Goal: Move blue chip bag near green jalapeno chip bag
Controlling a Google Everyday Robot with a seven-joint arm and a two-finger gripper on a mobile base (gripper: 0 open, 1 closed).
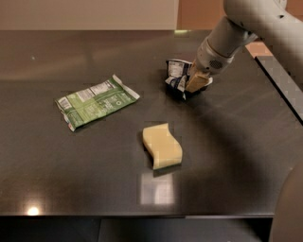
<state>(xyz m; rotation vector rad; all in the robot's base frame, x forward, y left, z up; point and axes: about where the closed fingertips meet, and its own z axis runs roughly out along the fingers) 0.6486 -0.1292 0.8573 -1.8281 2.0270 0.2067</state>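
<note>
Pincer (193,85) is sitting low at the right rear of the bench (94,189), nearly closed and pinching the right edge of the crumpled blue chip bag (176,74). The bag is sitting well apart from the green jalapeno chip bag (97,100) to the left. Grasp is looking done; carry and release are remaining.

a pale yellow, wavy-edged foam sponge (162,145) is lying flat on a dark, glossy table top (71,179), toward its near middle and touching nothing. it is sitting well apart from the gripper (193,86), which is hanging low over the table's far right part. the table is reflecting a pale square patch of light (156,189) just in front of the sponge and a small bright spot (33,210) near the front left edge. a cream wall (85,14) is running behind the table, with an orange-brown surface (199,14) adjoining it on the right.
</note>
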